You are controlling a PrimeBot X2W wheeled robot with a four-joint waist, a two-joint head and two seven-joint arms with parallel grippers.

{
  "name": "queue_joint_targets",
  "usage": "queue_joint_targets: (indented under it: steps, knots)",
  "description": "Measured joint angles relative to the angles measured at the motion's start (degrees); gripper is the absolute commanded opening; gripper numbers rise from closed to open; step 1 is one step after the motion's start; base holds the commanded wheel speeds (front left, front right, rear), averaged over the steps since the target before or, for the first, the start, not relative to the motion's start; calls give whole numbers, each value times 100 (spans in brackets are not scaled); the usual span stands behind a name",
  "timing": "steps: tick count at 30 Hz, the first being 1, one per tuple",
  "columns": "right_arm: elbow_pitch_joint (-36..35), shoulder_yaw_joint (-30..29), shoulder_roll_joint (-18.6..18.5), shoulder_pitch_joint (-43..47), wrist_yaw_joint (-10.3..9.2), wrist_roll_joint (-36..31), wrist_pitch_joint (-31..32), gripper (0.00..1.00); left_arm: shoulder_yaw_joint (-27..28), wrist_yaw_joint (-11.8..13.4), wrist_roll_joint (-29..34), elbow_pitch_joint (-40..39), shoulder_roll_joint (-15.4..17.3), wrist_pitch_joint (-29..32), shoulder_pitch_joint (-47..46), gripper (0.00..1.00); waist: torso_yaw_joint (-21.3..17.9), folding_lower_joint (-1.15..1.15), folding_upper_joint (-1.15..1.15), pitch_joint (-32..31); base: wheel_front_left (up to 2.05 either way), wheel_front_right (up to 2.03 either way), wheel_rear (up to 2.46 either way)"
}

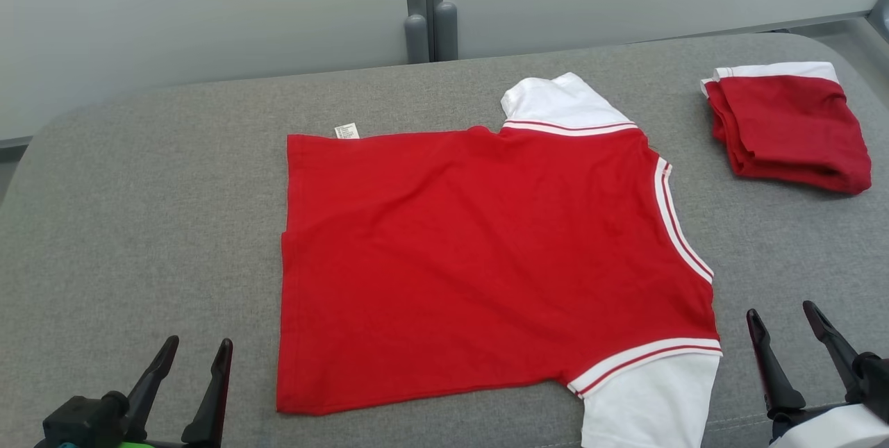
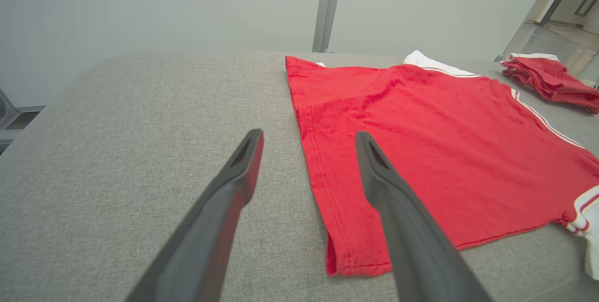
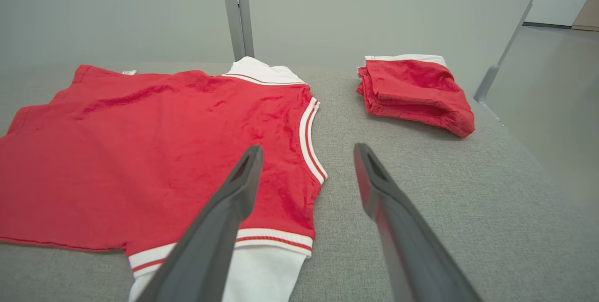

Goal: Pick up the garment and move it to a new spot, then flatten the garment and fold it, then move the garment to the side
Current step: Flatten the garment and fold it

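A red shirt (image 1: 486,253) with white sleeves lay spread flat in the middle of a desk (image 1: 139,226) covered in grey fabric, its hem toward the left and its striped neckline toward the right. One sleeve (image 1: 555,101) pointed to the far side, the other (image 1: 646,399) to the near edge. A small white label (image 1: 346,130) showed at the far hem corner. A folded red and white garment (image 1: 792,128) sat well apart near the far right corner.

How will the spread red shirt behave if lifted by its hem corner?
Likely floppy: the shirt lies thin and flat with soft ripples, so it should drape from any pinch. Probably light, being thin fabric. Pushed, it would likely bunch rather than slide, as the grey surface looks coarse-woven.
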Motion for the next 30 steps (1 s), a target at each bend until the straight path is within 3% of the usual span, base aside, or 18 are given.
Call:
queue_joint_targets:
  steps: [16,30]
  knots:
    - [758,14,250,-649,-11,-87,-478,100,258,-208,70,118,-258,0,-47,100,-82,0,0,193,0,0,0]
    - [1490,453,587,-1177,102,-156,-609,100,342,-380,278,499,-527,-1,-219,100,-53,0,0,131,0,0,0]
